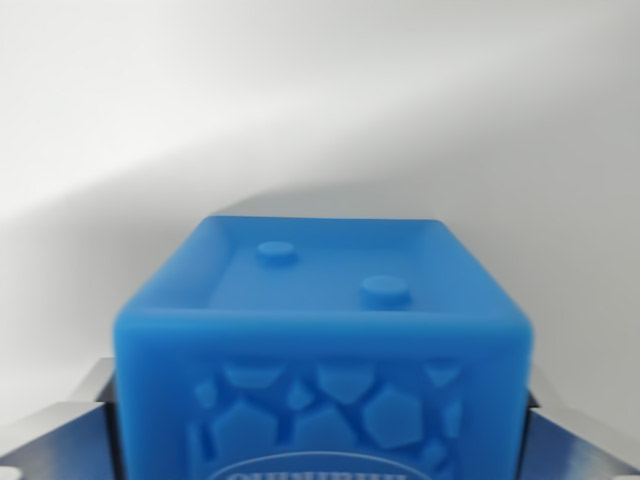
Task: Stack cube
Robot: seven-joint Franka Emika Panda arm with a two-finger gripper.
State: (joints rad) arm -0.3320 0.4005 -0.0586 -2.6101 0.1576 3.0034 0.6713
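Jaws: two grey metal fingers (60, 440) show at the lower corners of the wrist view, one on each side of a blue cube (320, 340). Each finger sits flush against a side face of the cube, with no gap visible. Judged state: jaws closed to cube width and holding the cube. The fingertips themselves lie below the frame edge, so how deep the hold goes cannot be confirmed.

Cube: centred between the jaws, sitting square, not tilted. The face turned upward in the view is recessed, with a raised rim and two round studs (388, 290). The near face carries a raised cracked-stone pattern and part of an oval label, its lettering too blurred to read.

Surroundings: a plain white counter (320, 100) beyond the cube, with a soft shadow around it. Whether the cube rests on the counter or is lifted clear cannot be told.

Relation for the coming move: no second cube is in view, so the direction from jaws to stacking target cannot be established.
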